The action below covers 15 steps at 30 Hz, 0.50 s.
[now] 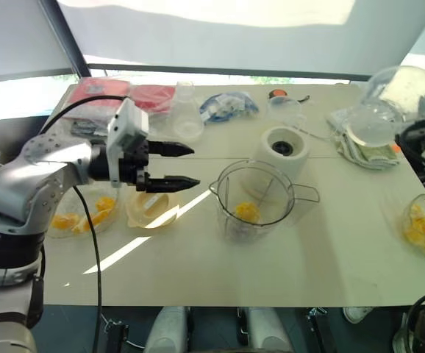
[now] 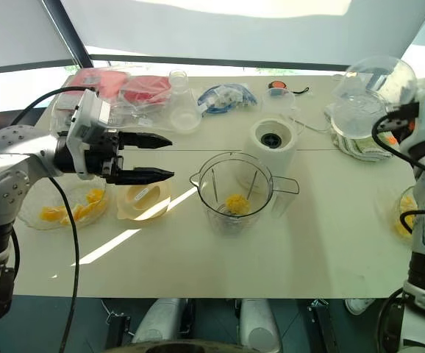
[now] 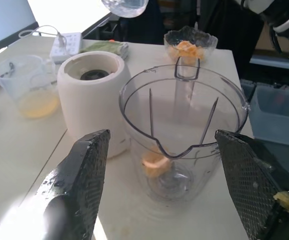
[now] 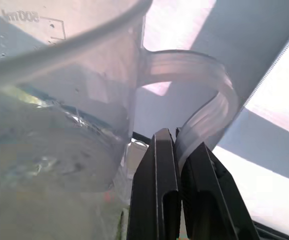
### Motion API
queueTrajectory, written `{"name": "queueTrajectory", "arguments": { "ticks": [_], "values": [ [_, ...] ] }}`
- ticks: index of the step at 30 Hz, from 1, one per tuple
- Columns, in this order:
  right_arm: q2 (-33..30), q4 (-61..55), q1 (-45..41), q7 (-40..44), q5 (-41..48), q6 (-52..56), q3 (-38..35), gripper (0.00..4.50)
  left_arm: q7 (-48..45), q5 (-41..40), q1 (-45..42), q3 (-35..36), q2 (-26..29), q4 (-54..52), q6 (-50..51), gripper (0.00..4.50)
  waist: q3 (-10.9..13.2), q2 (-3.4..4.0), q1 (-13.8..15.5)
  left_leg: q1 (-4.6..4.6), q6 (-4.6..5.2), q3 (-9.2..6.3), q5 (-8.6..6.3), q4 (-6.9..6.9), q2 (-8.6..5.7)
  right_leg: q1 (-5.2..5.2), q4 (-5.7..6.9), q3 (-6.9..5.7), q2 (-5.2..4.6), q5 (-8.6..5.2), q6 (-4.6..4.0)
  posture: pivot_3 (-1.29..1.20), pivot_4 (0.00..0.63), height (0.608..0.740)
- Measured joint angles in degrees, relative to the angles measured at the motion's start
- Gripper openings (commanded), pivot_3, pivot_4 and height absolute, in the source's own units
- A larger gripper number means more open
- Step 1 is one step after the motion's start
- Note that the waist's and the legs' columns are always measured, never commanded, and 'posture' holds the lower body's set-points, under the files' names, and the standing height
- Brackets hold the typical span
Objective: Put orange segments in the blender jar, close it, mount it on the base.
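While left jaws gape, right jaws on measuring jug handle.

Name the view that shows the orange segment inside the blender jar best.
The left wrist view: it looks from close by into the blender jar, with the orange segment at its bottom. Both eye views show that piece smaller, from above.

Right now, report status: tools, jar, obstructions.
Left tool open, hovering beside the blender jar. Right tool shut on a clear measuring cup's handle, raised. Jar open, one orange segment inside, off the base. Nothing over the jar mouth.
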Motion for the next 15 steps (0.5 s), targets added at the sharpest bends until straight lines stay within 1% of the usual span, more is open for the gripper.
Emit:
{"name": "queueTrajectory", "arguments": {
  "ticks": [5,10,15],
  "values": [
    [-4.7,-3.7,-4.3,6.9,0.2,1.1,4.1,0.02,-0.5,0.2,-1.6,-0.1,0.0,0.1,0.0,3.48,0.0,-0.02,0.0,-0.1,0.04,0.05,-0.02,0.0,0.0,-0.05,-0.08,0.0,-0.13,0.01,0.02,0.0,0.15,0.74],
    [-7.1,-7.6,-4.8,11.7,-1.0,0.7,8.0,0.02,-0.6,0.8,-1.6,-0.2,0.0,0.2,0.0,3.48,0.0,-0.08,0.0,-0.09,0.05,0.06,-0.03,0.0,0.0,-0.06,-0.08,0.0,-0.13,0.0,0.02,0.0,0.15,0.74],
    [-9.6,-10.2,-5.4,14.9,-4.0,-2.0,11.2,0.02,-0.8,1.4,-1.5,-0.5,-0.1,0.2,-0.3,3.48,0.0,-0.08,0.0,-0.08,0.05,0.06,-0.03,0.0,0.0,-0.07,-0.05,0.0,-0.11,0.01,0.03,0.0,0.15,0.74]
  ]
}}
